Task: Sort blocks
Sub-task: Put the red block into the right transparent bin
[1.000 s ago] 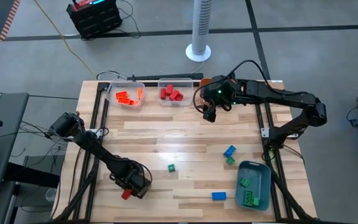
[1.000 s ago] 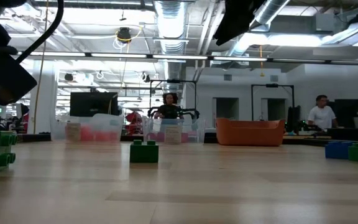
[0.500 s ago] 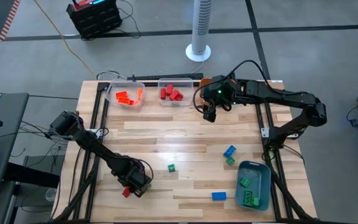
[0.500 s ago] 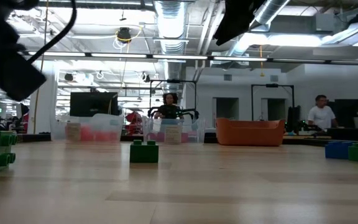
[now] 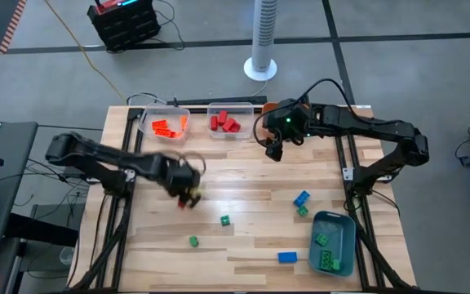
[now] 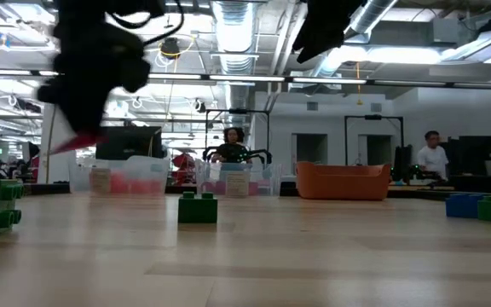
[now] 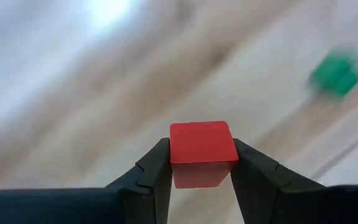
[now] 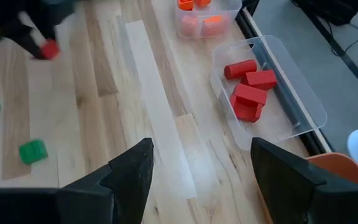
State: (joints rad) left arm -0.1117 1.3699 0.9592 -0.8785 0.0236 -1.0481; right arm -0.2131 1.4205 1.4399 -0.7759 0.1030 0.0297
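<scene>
Left claw (image 7: 202,163) clamps red block (image 7: 202,149), flat face outward.

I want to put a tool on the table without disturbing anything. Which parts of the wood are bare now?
Bare: the strip between the two clear bins and the right gripper, down to the green block; also the near left corner. Crowded: near the blue-grey bin, and where the left gripper carries a red block.

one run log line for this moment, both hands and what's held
left hand: shut on red block, above left part of table | right hand: open, empty, near clear bin of red blocks | loose: green, blue blocks
</scene>
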